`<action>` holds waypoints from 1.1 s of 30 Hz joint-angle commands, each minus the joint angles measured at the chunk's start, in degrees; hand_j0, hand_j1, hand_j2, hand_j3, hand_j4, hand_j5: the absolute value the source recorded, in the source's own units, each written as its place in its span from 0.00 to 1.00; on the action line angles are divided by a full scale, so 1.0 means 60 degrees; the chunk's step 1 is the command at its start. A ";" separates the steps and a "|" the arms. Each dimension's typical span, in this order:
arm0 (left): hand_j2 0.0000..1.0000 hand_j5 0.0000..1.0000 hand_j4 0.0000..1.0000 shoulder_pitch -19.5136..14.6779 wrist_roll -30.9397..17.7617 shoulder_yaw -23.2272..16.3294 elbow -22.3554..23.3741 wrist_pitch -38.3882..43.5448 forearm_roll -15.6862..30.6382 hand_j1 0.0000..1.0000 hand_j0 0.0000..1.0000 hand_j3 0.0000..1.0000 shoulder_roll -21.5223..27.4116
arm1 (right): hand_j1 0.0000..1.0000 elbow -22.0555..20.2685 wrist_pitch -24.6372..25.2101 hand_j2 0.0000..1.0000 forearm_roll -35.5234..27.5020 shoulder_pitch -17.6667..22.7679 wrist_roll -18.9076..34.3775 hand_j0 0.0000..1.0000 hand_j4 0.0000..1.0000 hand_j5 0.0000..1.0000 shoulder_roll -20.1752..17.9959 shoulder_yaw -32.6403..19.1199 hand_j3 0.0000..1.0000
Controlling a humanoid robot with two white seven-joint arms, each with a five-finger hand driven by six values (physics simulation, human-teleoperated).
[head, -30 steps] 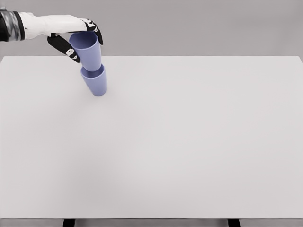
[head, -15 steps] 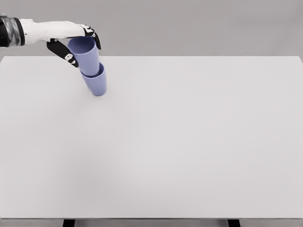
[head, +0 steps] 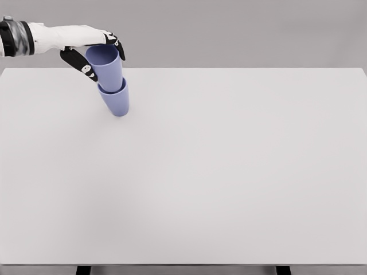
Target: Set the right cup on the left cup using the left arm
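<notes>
From the head view, the left hand (head: 92,50) is reaching in from the upper left, its fingers (head: 85,66) wrapping around the upper cup (head: 106,66) and gripping it near the rim. That cup is sitting with its base nested inside the mouth of the lower cup (head: 116,100), which is standing on the table (head: 229,172) near the far left corner. Both are the same pale blue, mouths opening upward. Their long axes are running nearly upright but leaning — the tops are tipping toward the left and away from the camera, so the stack is appearing as one slanted column, narrow end down.

The table is a plain, matte white slab filling most of the view, its far edge meeting a flat grey wall (head: 241,28) — two dark legs are peeking out below the near edge.
</notes>
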 commanded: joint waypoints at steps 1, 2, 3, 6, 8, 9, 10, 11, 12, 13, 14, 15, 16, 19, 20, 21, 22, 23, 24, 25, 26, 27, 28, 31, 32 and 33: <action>0.57 0.57 0.57 0.0000 0.0034 0.0027 -0.0003 0.0023 0.0050 0.57 0.57 0.57 -0.0003 | 1.00 0.0002 -0.0005 1.00 0.0010 0.0000 0.0004 1.00 1.00 1.00 0.0000 -0.0001 1.00; 0.59 0.59 0.59 0.0000 0.0034 0.0041 -0.0003 0.0023 0.0050 0.59 0.59 0.59 -0.0003 | 1.00 0.0002 -0.0005 1.00 0.0010 0.0000 0.0004 1.00 1.00 1.00 0.0000 -0.0001 1.00; 0.62 0.62 0.62 0.0000 0.0107 0.0041 -0.0003 0.0023 0.0050 0.62 0.62 0.62 -0.0003 | 1.00 0.0002 -0.0005 1.00 0.0010 0.0000 0.0004 1.00 1.00 1.00 0.0000 -0.0001 1.00; 0.74 0.74 0.74 0.0000 0.0180 0.0041 -0.0003 0.0023 0.0036 0.74 0.74 0.74 -0.0003 | 1.00 0.0002 -0.0005 1.00 0.0010 0.0000 0.0004 1.00 1.00 1.00 0.0000 -0.0001 1.00; 0.76 0.76 0.76 0.0015 0.0195 0.0027 -0.0003 0.0023 0.0036 0.76 0.76 0.76 -0.0003 | 1.00 0.0002 -0.0005 1.00 0.0010 0.0000 0.0004 1.00 1.00 1.00 0.0000 -0.0001 1.00; 0.77 0.77 0.77 0.0102 0.0253 0.0056 -0.0003 0.0023 0.0036 0.77 0.77 0.77 -0.0003 | 1.00 0.0002 -0.0005 1.00 0.0024 0.0000 0.0004 1.00 1.00 1.00 0.0000 -0.0001 1.00; 0.78 0.78 0.78 0.0205 0.0253 0.0100 -0.0003 0.0023 0.0036 0.78 0.78 0.78 -0.0003 | 1.00 0.0002 -0.0005 1.00 0.0024 0.0000 0.0004 1.00 1.00 1.00 0.0000 -0.0001 1.00; 0.80 0.80 0.80 0.0205 0.0268 0.0100 -0.0003 0.0023 0.0021 0.80 0.80 0.80 -0.0003 | 1.00 0.0002 -0.0005 1.00 0.0024 0.0000 0.0004 1.00 1.00 1.00 0.0000 -0.0001 1.00; 0.80 0.80 0.80 0.0205 0.0253 0.0100 -0.0003 0.0023 0.0021 0.80 0.80 0.80 -0.0003 | 1.00 0.0002 -0.0005 1.00 0.0010 0.0000 0.0004 1.00 1.00 1.00 0.0000 -0.0001 1.00; 0.81 0.81 0.81 0.0205 0.0268 0.0100 -0.0003 0.0023 0.0021 0.81 0.81 0.81 -0.0003 | 1.00 0.0002 -0.0005 1.00 0.0010 0.0000 0.0004 1.00 1.00 1.00 0.0000 -0.0001 1.00; 0.87 0.87 0.87 0.0205 0.0268 0.0085 -0.0003 0.0023 0.0021 0.87 0.87 0.87 -0.0003 | 1.00 0.0002 -0.0005 1.00 0.0010 0.0000 0.0004 1.00 1.00 1.00 0.0000 -0.0001 1.00; 0.88 0.88 0.88 0.0205 0.0268 0.0100 -0.0003 0.0023 0.0021 0.88 0.88 0.88 -0.0003 | 1.00 0.0002 -0.0005 1.00 0.0010 0.0000 0.0004 1.00 1.00 1.00 0.0000 -0.0001 1.00; 0.92 0.92 0.92 0.0205 0.0268 0.0100 -0.0003 0.0023 0.0021 0.92 0.92 0.92 -0.0003 | 1.00 0.0002 -0.0005 1.00 0.0010 0.0000 0.0004 1.00 1.00 1.00 0.0000 -0.0001 1.00; 1.00 1.00 1.00 0.0205 0.0327 0.0100 -0.0018 0.0023 0.0021 1.00 1.00 1.00 -0.0003 | 1.00 0.0002 -0.0005 1.00 0.0010 0.0000 0.0004 1.00 1.00 1.00 0.0000 -0.0001 1.00; 1.00 1.00 1.00 0.0205 0.0341 0.0085 -0.0004 0.0023 0.0021 1.00 1.00 1.00 -0.0003 | 1.00 0.0002 -0.0005 1.00 0.0010 0.0000 0.0004 1.00 1.00 1.00 0.0000 -0.0001 1.00; 1.00 1.00 1.00 0.0205 0.0341 0.0085 -0.0018 0.0023 0.0021 1.00 1.00 1.00 -0.0003 | 1.00 0.0002 -0.0005 1.00 0.0010 0.0000 0.0004 1.00 1.00 1.00 0.0000 -0.0001 1.00; 1.00 1.00 1.00 0.0205 0.0341 0.0085 -0.0018 0.0023 0.0021 1.00 1.00 1.00 -0.0003 | 1.00 0.0002 -0.0005 1.00 0.0010 0.0000 0.0004 1.00 1.00 1.00 0.0000 -0.0001 1.00; 1.00 1.00 1.00 0.0205 0.0341 0.0114 -0.0091 0.0023 0.0036 1.00 1.00 1.00 0.0056 | 1.00 0.0002 -0.0005 1.00 0.0024 0.0000 0.0004 1.00 1.00 1.00 0.0000 -0.0001 1.00; 1.00 1.00 1.00 0.0191 0.0341 0.0173 -0.0325 0.0023 0.0050 1.00 1.00 1.00 0.0129 | 1.00 0.0002 -0.0005 1.00 0.0024 0.0000 0.0004 1.00 1.00 1.00 0.0000 -0.0001 1.00; 1.00 1.00 1.00 0.0147 0.0341 0.0202 -0.1013 0.0023 0.0123 1.00 1.00 1.00 0.0304 | 1.00 0.0002 -0.0005 1.00 0.0024 0.0000 0.0004 1.00 1.00 1.00 0.0000 -0.0001 1.00; 1.00 1.00 1.00 0.0132 0.0341 0.0626 -0.2052 0.0023 0.0197 1.00 1.00 1.00 0.1168 | 1.00 0.0002 -0.0005 1.00 0.0010 0.0000 0.0004 1.00 1.00 1.00 0.0000 -0.0001 1.00; 1.00 1.00 1.00 0.0161 0.0327 0.0788 -0.2990 0.0023 0.0547 1.00 1.00 1.00 0.1783 | 1.00 0.0002 -0.0005 1.00 0.0010 0.0000 0.0004 1.00 1.00 1.00 0.0000 -0.0001 1.00; 1.00 1.00 1.00 0.0161 0.0327 0.0818 -0.3972 0.0023 0.1031 1.00 1.00 1.00 0.2575 | 1.00 0.0002 -0.0005 1.00 0.0010 0.0000 0.0004 1.00 1.00 1.00 0.0000 -0.0001 1.00; 1.00 1.00 1.00 0.0585 0.0312 0.1140 -0.6549 0.0023 0.1851 1.00 1.00 1.00 0.4391 | 1.00 0.0002 -0.0005 1.00 0.0024 0.0000 0.0004 1.00 1.00 1.00 0.0000 -0.0001 1.00; 1.00 1.00 1.00 0.1083 0.0312 0.1534 -0.7487 0.0023 0.1911 1.00 1.00 1.00 0.4962 | 1.00 0.0002 -0.0005 1.00 0.0010 0.0000 0.0004 1.00 1.00 1.00 0.0000 -0.0001 1.00; 1.00 1.00 1.00 0.2078 0.0312 0.2325 -0.8088 0.0023 0.1911 1.00 1.00 1.00 0.5154 | 1.00 0.0002 -0.0005 1.00 0.0010 0.0000 0.0004 1.00 1.00 1.00 0.0000 -0.0001 1.00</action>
